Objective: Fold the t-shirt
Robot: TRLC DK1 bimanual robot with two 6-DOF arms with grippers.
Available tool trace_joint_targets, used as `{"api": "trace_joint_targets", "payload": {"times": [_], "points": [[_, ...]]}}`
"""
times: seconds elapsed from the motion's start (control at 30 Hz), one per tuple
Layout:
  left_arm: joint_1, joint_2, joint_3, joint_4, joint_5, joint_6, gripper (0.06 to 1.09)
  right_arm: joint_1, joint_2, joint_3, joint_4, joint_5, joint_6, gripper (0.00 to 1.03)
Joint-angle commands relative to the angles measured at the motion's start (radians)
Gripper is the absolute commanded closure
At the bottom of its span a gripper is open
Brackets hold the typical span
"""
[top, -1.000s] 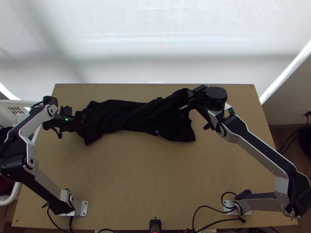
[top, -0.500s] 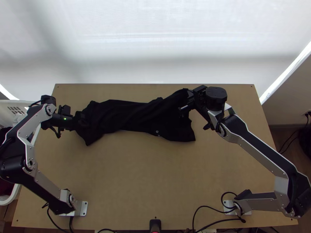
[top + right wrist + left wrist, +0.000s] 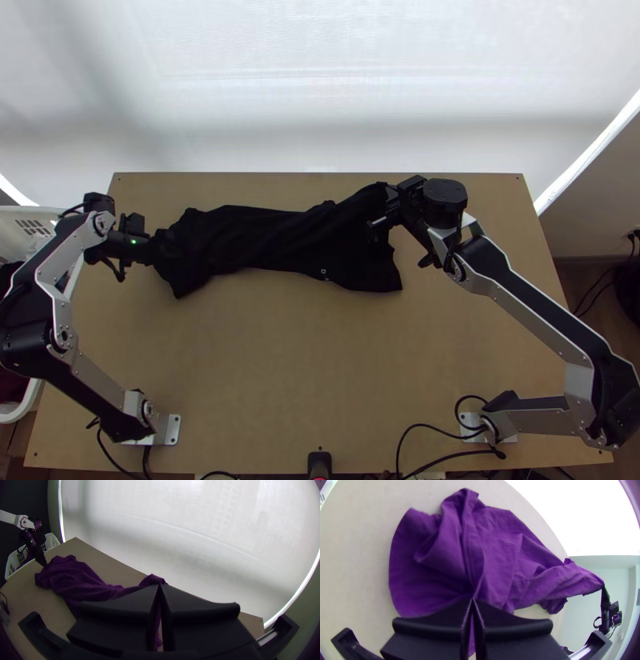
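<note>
The black t-shirt (image 3: 280, 244) lies bunched lengthwise across the table's far half, its right end raised; the t-shirt looks purple in the left wrist view (image 3: 496, 553) and right wrist view (image 3: 80, 580). My left gripper (image 3: 164, 250) is at its left end; in the left wrist view my left gripper (image 3: 472, 600) is shut on a gathered fold. At the right end my right gripper (image 3: 381, 214) holds up an upper corner; in the right wrist view my right gripper (image 3: 159, 586) is shut on that cloth.
A white basket (image 3: 32, 220) with cloth in it stands beyond the table's left edge. Cables (image 3: 432, 432) run along the near edge by the right arm's base. A pale curtain (image 3: 320, 88) hangs behind the wooden table (image 3: 304, 376).
The left arm's wrist has risen slightly, and the t-shirt's left end has moved a little with it. The right arm has kept still.
</note>
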Motion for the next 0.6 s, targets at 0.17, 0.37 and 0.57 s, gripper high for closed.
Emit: {"api": "trace_joint_targets", "payload": {"times": [0.17,0.37,0.57], "points": [[0.013,-0.122,0.167,0.058,-0.008,-0.103,1.05,-0.020,0.017,0.055,0.006,0.045,0.023,1.00],[0.014,-0.160,0.304,0.033,-0.057,-0.175,1.05,-0.059,0.042,0.185,-0.136,0.047,0.151,1.00],[0.016,-0.194,0.409,0.021,-0.131,-0.252,1.05,-0.112,0.092,0.383,-0.339,0.045,0.275,1.00]]}}
